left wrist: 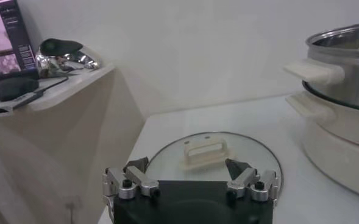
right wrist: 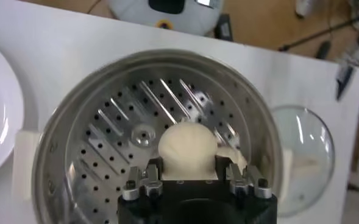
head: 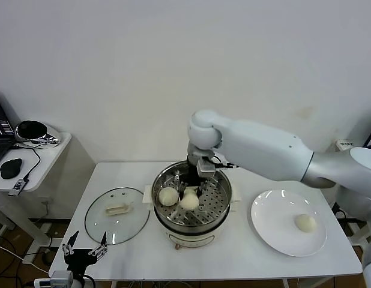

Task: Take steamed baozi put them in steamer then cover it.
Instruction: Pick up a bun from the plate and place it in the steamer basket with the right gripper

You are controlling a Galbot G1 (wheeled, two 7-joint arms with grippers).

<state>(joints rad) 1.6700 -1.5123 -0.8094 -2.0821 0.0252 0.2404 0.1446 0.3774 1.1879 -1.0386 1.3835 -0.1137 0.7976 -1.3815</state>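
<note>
The table (head: 245,252) is seen from above by the head view; the steamer (right wrist: 149,128) is viewed close overhead from the right wrist — sideways (low, near) from the left.

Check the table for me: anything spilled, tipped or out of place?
Nothing stands out. The steamer sits upright, the lid lies flat beside it, and one bun waits on the plate. The right gripper holds a bun over the tray.
</note>
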